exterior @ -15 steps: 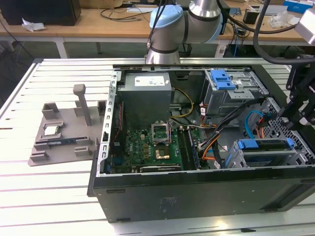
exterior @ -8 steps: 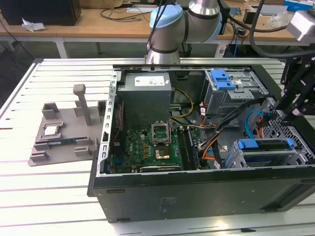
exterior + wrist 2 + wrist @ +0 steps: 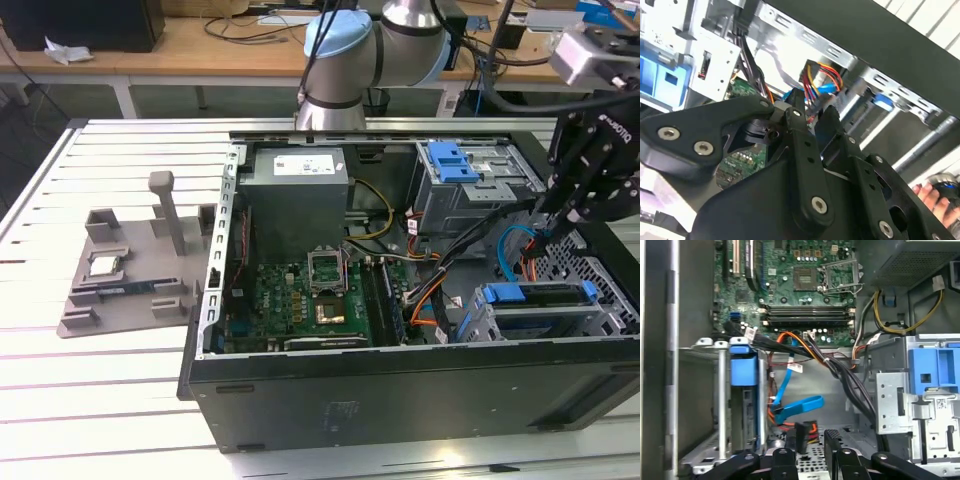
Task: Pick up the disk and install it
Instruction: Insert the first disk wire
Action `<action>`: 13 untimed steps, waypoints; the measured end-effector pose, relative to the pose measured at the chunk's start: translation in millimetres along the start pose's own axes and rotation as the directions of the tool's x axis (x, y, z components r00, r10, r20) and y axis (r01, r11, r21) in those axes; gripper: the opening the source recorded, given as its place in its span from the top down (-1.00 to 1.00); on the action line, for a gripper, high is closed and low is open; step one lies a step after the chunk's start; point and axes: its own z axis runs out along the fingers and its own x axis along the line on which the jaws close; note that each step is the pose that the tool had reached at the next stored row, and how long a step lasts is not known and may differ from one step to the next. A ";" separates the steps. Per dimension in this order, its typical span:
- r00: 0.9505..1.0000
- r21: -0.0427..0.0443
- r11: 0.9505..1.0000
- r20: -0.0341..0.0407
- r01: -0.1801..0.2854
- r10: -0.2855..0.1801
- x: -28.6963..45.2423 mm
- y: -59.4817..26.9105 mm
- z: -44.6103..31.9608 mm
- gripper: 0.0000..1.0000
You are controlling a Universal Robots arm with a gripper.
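Note:
The disk (image 3: 538, 318) sits in the lower drive cage at the front right corner of the open computer case, and its blue carrier frame (image 3: 535, 294) runs along its upper edge. In the first wrist view the disk (image 3: 746, 412) stands on edge inside the cage under a blue tab. My gripper (image 3: 545, 238) hangs just above the case's right side, over the gap between the two drive cages. The fingers are open and a narrow gap shows between them in both wrist views (image 3: 810, 442) (image 3: 814, 119). A black power plug (image 3: 802, 434) with coloured wires lies beyond the fingertips.
A bundle of black, orange and blue cables (image 3: 805, 370) crosses between the motherboard (image 3: 300, 290) and the drive cages. The upper cage with a blue bracket (image 3: 452, 160) and the power supply box (image 3: 298, 195) stand at the back. A grey fixture (image 3: 130, 265) lies left of the case. A person's hand (image 3: 932, 192) shows outside the case.

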 end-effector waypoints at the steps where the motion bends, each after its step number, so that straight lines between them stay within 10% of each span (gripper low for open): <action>1: 1.000 0.000 1.000 0.000 0.000 0.000 -0.1 -0.2 2.6 0.28; 11: 1.000 0.000 1.000 -0.003 0.000 0.000 1.1 -1.2 13.6 0.28; 13: 1.000 0.000 1.000 -0.003 0.000 0.000 10.4 -1.5 13.3 0.66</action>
